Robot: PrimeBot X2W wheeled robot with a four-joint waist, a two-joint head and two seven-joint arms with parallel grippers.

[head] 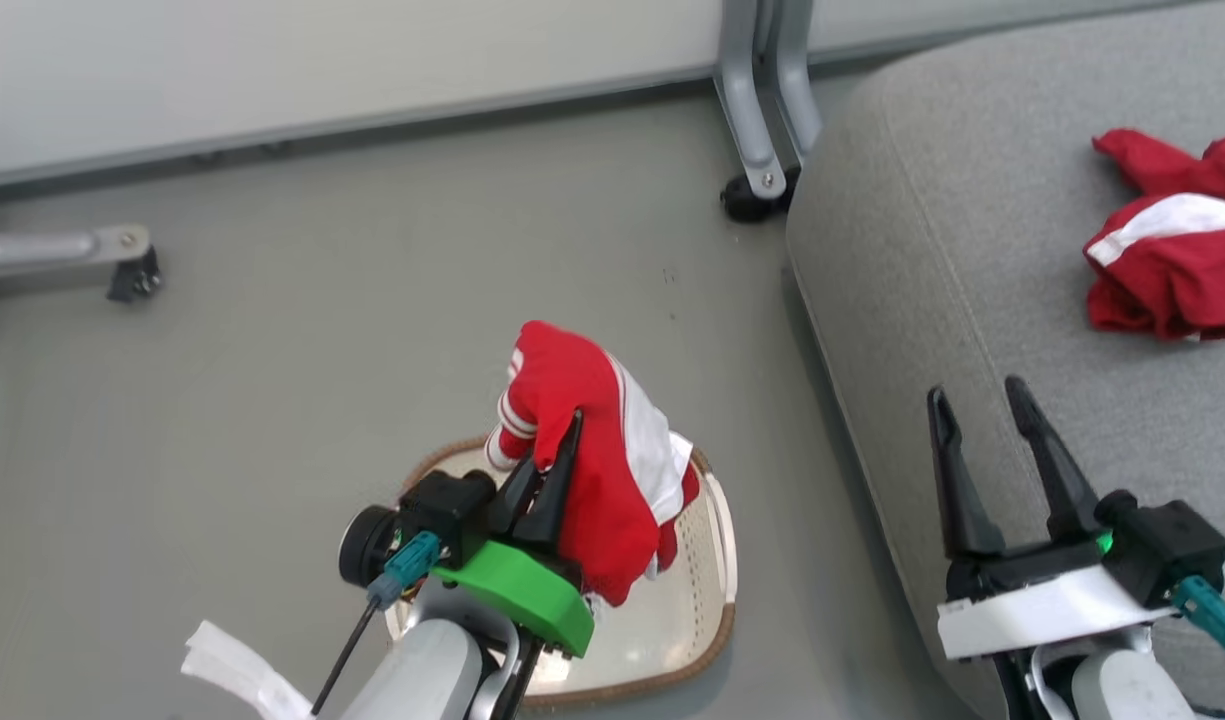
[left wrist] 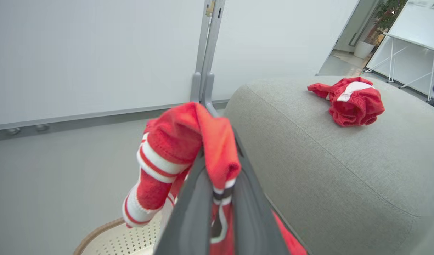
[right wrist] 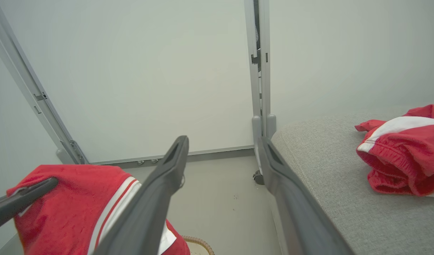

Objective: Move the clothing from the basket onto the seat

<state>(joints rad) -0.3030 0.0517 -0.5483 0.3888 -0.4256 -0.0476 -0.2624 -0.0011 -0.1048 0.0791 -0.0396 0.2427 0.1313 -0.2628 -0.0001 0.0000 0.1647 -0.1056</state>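
Above the basket (head: 717,560), which stands on the grey floor (head: 302,330) just beside the seat (head: 932,260): the left gripper (head: 555,455), its two dark fingers pressed together on a fold of the red jersey (head: 612,500). The jersey hangs from this pinch, with a ribbed, white-banded cuff drooping on one side and a white side panel on the other. From the head view one cannot tell whether its lowest hem is clear of the basket's brown rim. The right gripper (head: 977,388) hovers over the seat's near edge with its fingers spread wide, and nothing lies between them.

On the seat, well apart from both grippers, lies the striped garment (head: 1167,255), crumpled, with its broad white stripe uppermost. It rests fully on the grey cushion.

Progress, as judged from this arrangement: roughly half of the task is complete. One piece of clothing is delivered. The other is gripped and raised but hangs over the basket, not over the cushion. The part of the basket's perforated interior that shows holds no further garment, so the jersey is probably the last piece. What is left is to carry it sideways past the seat's rounded edge and release it on the cushion.
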